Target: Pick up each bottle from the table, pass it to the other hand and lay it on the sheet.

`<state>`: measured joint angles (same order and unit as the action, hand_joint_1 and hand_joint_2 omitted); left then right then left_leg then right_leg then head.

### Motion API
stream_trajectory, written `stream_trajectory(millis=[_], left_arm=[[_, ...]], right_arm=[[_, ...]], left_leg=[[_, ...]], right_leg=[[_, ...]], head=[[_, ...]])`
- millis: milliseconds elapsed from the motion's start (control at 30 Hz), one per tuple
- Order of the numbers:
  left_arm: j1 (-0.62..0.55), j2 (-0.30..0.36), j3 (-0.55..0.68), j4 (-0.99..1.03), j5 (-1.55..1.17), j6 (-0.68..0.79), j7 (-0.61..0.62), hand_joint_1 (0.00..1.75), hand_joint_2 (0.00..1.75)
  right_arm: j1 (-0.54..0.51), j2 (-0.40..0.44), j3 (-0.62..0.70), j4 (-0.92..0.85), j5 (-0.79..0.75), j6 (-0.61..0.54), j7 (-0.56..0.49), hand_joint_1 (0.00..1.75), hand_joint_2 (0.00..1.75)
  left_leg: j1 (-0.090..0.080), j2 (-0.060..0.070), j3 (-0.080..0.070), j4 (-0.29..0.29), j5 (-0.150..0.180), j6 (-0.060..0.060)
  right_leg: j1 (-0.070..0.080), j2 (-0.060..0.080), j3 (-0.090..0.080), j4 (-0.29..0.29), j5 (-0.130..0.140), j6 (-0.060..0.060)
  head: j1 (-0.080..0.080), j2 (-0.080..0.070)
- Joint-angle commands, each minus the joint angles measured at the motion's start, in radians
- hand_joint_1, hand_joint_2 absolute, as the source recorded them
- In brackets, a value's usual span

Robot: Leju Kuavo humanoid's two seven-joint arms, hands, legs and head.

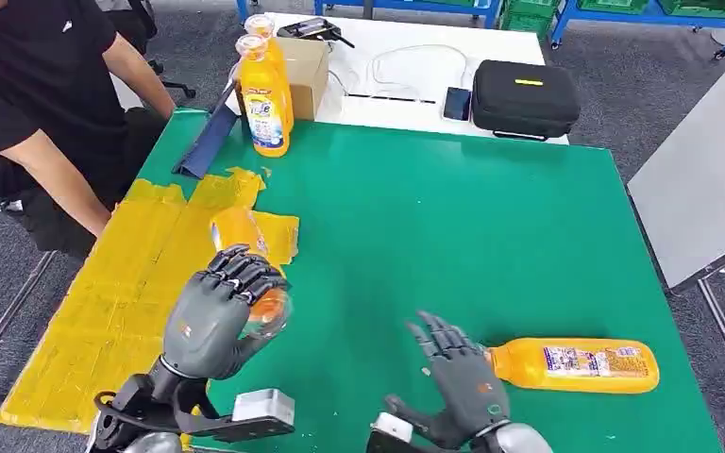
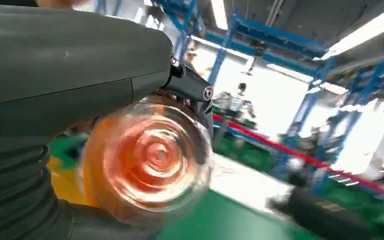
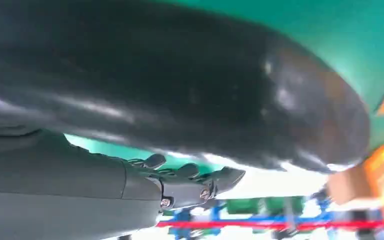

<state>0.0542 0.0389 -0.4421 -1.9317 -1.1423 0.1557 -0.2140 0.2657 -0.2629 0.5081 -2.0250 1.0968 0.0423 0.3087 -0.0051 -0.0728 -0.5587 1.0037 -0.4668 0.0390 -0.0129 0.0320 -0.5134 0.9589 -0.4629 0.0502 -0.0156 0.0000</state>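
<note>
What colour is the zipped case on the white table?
Black case with a yellow tag, clearest in head view.

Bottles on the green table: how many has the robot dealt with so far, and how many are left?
No bottle lies free on the yellow sheet yet. The left hand holds one orange bottle above the sheet's edge, apparently about to lay it down. The right hand is open beside a lying orange bottle, likely next. Two upright orange bottles wait at the table's far edge, so three remain.
</note>
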Motion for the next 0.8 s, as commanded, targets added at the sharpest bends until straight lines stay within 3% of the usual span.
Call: stream_trajectory(millis=[33,133,267,333,600,800], left_arm=[[0.04,0.071,0.035,0.285,-0.11,0.055,0.041,1.75,1.75],[0.057,0.098,0.027,0.325,-0.143,0.058,0.063,1.75,1.75],[0.052,0.099,0.021,0.321,-0.149,0.067,0.064,1.75,1.75],[0.031,0.111,-0.002,0.295,-0.207,-0.02,0.114,1.75,1.75],[0.016,0.137,-0.028,0.327,-0.252,-0.055,0.153,1.75,1.75],[0.036,0.16,-0.028,0.367,-0.239,-0.013,0.149,1.75,1.75]], right_arm=[[0.255,-0.169,-0.151,-0.27,-0.042,-0.229,0.031,0.0,1.75],[0.326,-0.185,-0.199,-0.262,-0.074,-0.273,-0.003,0.0,1.75],[0.316,-0.173,-0.197,-0.253,-0.068,-0.306,-0.025,0.0,1.75],[0.29,-0.17,-0.195,-0.283,-0.076,-0.239,0.002,0.0,1.75],[0.294,-0.163,-0.198,-0.27,-0.076,-0.225,-0.02,0.0,1.75],[0.33,-0.18,-0.196,-0.245,-0.072,-0.273,-0.038,0.0,1.75]], left_leg=[[-0.001,0.002,0.004,-0.002,-0.001,-0.002],[-0.001,0.003,0.001,-0.001,-0.001,-0.002],[-0.001,0.003,0.001,-0.002,0.0,-0.002],[0.0,0.006,0.0,-0.001,0.0,-0.002],[0.0,0.006,0.001,-0.002,0.002,-0.003],[0.0,0.005,0.003,-0.003,0.003,-0.002]], right_leg=[[0.0,-0.005,0.005,-0.002,-0.002,-0.001],[0.0,-0.004,0.001,0.0,-0.001,-0.001],[0.0,-0.003,0.001,-0.002,-0.001,-0.002],[0.0,-0.002,-0.001,-0.001,0.0,-0.002],[0.002,-0.002,-0.011,-0.001,0.002,-0.003],[0.001,-0.002,0.002,-0.001,0.002,-0.003]], head=[[0.0,0.0],[0.0,0.0],[0.0,0.0],[0.0,0.0],[0.0,0.0],[0.0,0.0]])
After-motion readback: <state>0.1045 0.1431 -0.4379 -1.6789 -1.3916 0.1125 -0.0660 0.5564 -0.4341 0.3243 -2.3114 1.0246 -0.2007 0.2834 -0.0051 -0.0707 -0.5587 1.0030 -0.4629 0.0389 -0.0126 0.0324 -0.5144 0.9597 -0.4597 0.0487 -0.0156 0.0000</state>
